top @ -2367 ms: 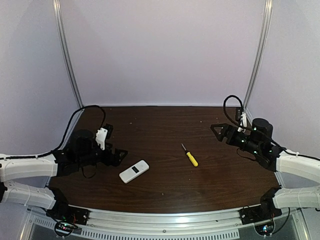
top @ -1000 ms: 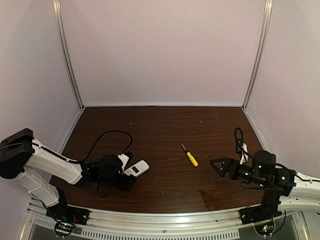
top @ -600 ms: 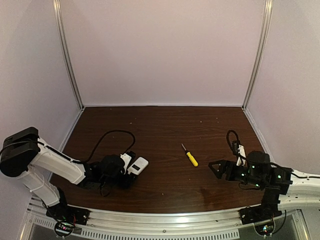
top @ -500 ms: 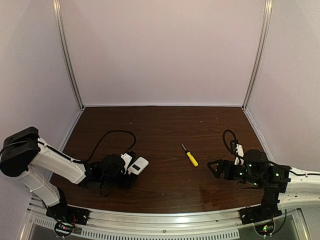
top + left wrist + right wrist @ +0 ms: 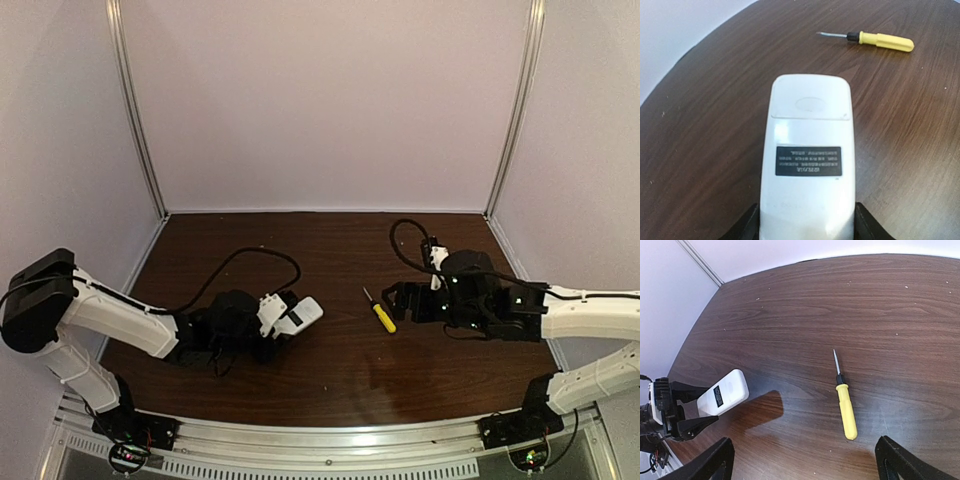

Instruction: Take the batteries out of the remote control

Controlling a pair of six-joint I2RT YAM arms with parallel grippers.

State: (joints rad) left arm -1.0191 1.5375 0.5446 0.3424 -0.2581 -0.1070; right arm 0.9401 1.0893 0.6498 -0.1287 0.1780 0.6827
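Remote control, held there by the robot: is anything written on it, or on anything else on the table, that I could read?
Black label on the remote control: several lines of small white print, too blurred to read.
Screwdriver: no text visible.
Nothing else in these views carries words, numbers or signs.
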